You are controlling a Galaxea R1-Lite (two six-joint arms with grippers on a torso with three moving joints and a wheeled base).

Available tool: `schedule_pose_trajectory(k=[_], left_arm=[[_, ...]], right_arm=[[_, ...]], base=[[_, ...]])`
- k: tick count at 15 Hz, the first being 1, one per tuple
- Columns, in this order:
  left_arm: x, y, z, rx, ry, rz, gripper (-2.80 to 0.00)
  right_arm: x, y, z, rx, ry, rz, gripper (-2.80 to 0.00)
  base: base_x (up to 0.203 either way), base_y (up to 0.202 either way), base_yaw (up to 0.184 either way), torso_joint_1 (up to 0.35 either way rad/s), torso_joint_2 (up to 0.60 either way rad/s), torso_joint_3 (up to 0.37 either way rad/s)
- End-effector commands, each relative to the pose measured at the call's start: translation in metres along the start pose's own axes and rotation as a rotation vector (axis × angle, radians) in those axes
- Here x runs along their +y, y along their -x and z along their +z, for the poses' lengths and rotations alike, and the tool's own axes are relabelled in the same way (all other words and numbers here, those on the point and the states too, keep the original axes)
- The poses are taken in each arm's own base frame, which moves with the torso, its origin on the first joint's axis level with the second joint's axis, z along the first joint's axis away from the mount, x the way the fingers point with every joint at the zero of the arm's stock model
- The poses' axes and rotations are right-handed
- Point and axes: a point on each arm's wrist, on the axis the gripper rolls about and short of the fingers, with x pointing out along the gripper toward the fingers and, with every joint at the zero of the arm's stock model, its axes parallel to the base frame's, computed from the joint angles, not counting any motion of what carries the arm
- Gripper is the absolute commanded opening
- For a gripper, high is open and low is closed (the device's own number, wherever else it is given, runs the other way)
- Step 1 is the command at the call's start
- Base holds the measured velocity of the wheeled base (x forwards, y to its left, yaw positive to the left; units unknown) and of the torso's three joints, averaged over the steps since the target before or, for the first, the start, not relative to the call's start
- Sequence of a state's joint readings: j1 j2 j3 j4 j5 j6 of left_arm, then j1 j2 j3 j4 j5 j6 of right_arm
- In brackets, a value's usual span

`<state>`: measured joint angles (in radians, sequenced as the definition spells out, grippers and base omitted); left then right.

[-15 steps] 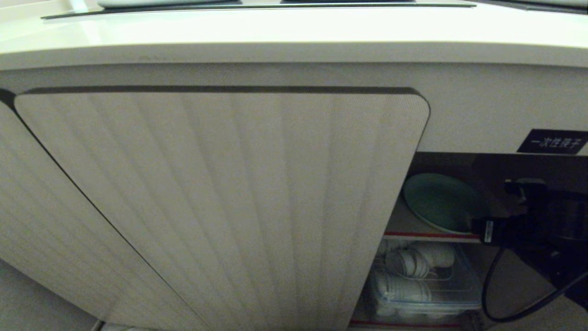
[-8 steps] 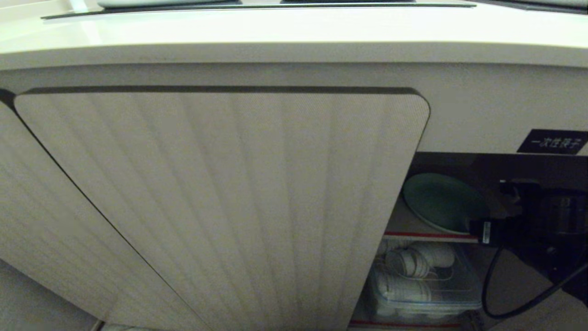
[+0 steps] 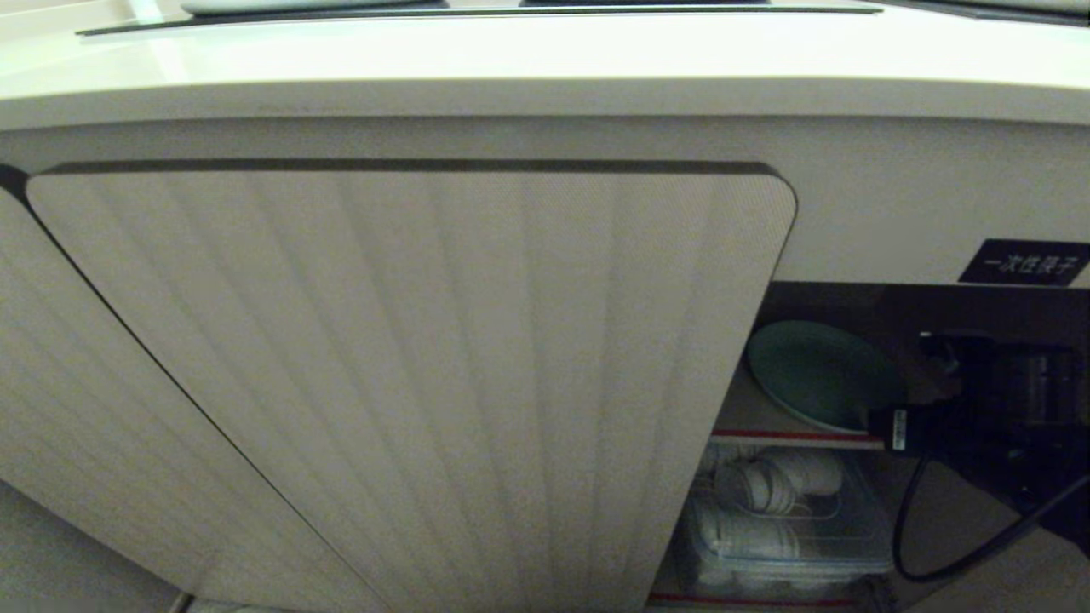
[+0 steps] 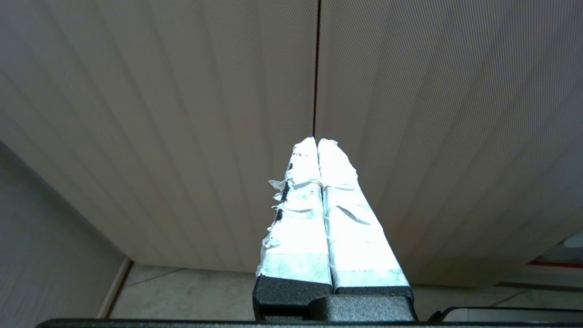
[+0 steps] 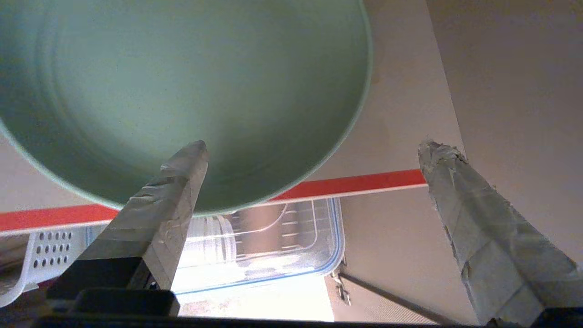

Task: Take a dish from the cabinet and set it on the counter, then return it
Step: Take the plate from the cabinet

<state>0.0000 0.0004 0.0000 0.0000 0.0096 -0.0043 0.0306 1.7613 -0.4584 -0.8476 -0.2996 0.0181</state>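
Observation:
The dish [image 3: 813, 370], a pale mint-green plate, lies on the red-edged inner shelf [image 3: 792, 435] of the cabinet [image 3: 426, 383], behind the open right side. My right gripper [image 3: 941, 379] reaches into that opening at the dish's right. In the right wrist view the gripper [image 5: 314, 148] is open wide. One taped finger [image 5: 177, 182] lies over the near rim of the dish [image 5: 182, 77]; the other [image 5: 460, 196] is off to its side, past the shelf edge [image 5: 364, 184]. My left gripper [image 4: 316, 141] is shut and empty, facing the seam between two ribbed doors. The counter [image 3: 545, 60] runs above.
Below the shelf stands a clear plastic box [image 3: 783, 528] with white bowls inside; a white perforated basket [image 5: 41, 255] sits beside it. A black label [image 3: 1026, 261] is fixed above the opening. A black cable [image 3: 911, 528] loops under my right wrist. The ribbed door edge [image 3: 724, 383] borders the opening's left.
My right arm has hardly moved, with its fingers still wide apart. The dish and the left gripper have not moved.

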Motion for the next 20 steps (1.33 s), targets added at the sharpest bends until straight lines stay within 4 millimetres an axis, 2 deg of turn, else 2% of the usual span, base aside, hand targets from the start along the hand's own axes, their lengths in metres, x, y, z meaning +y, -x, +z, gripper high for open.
schedule_pose_trajectory(k=[1,20], left_arm=[[0.0000,0.0000,0.0000,0.000,0.000,0.001,-2.80],[0.0000,0.0000,0.0000,0.000,0.000,0.001,-2.80]], right_arm=[[0.0001,-0.0016,0.0043,-0.007,-0.011,-0.002,0.00],[-0.0018,-0.0039,0.0055,0.050,-0.076,-0.014,0.00]], base=[[0.000,0.000,0.000,0.000,0.00,0.000],[0.000,0.000,0.000,0.000,0.00,0.000]])
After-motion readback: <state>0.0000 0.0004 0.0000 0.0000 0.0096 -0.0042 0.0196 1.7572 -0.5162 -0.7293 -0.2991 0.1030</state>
